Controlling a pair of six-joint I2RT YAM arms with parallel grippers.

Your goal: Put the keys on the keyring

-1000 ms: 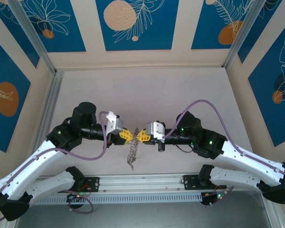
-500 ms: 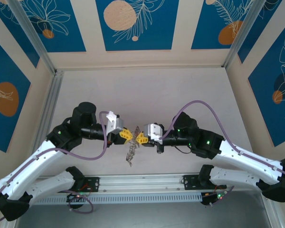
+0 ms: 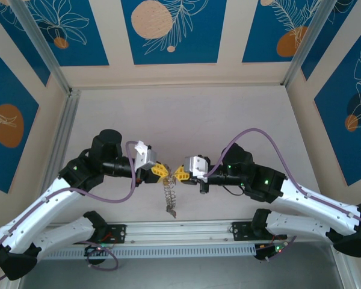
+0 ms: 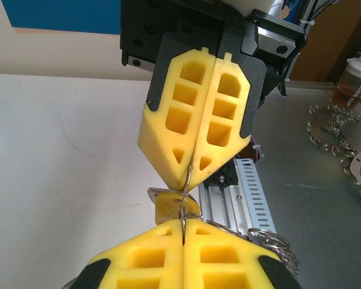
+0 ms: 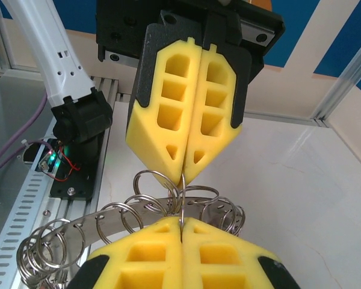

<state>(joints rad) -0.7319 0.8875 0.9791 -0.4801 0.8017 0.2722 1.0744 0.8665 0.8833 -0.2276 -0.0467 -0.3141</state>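
Above the near edge of the worktop (image 3: 240, 114), midway along it, the left gripper (image 3: 163, 171) and right gripper (image 3: 180, 174) meet tip to tip, both clamped tight on one thin wire loop of the keyring (image 3: 170, 195); the keyring hangs edge-on beneath them; a yellow-tagged key (image 4: 167, 206) dangles just beside the pinch.
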